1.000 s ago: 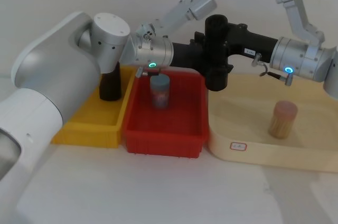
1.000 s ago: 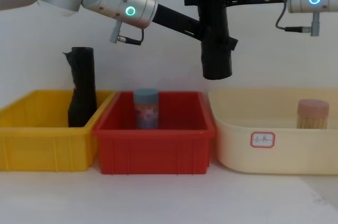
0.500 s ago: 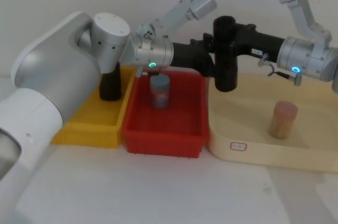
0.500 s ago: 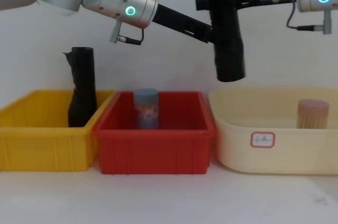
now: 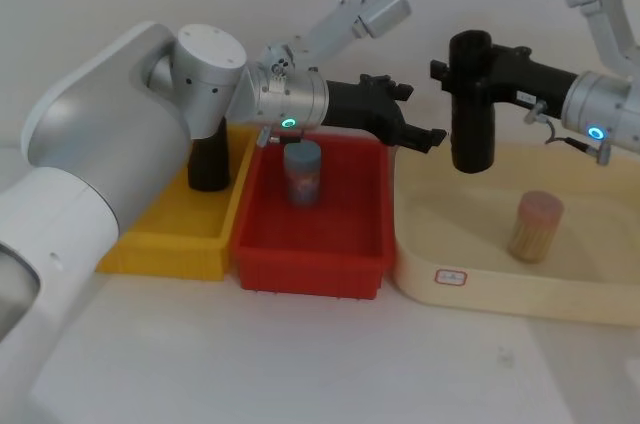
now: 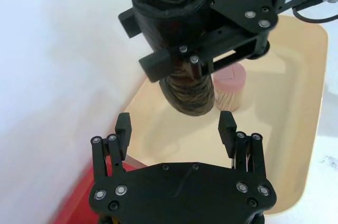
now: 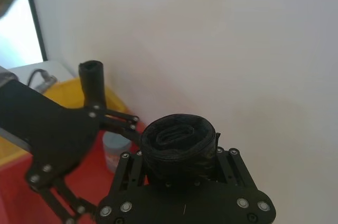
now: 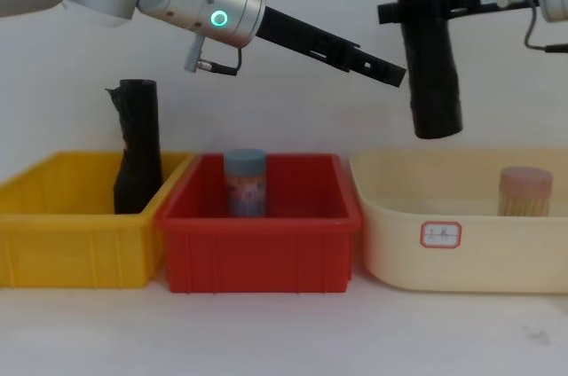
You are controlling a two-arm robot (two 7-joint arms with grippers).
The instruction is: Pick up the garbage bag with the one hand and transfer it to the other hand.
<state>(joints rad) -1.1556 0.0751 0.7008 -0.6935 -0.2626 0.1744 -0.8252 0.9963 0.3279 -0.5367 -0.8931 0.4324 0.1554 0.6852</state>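
The garbage bag, a smooth black roll, hangs upright above the far-left part of the cream tray. My right gripper, on the arm with the blue light, is shut on its upper part. In the chest view the roll's lower end hangs above the tray rim. My left gripper, on the arm with the green-cyan light, stands open just left of the roll, apart from it. The left wrist view has its open fingers below the held roll.
A second black roll stands in the yellow bin. A blue-lidded can stands in the red bin. A tan cylindrical container stands in the cream tray, to the right of and below the held roll.
My left gripper has opened and let go of the garbage bag. My right gripper has carried the bag to the right, from above the red bin to above the cream tray.
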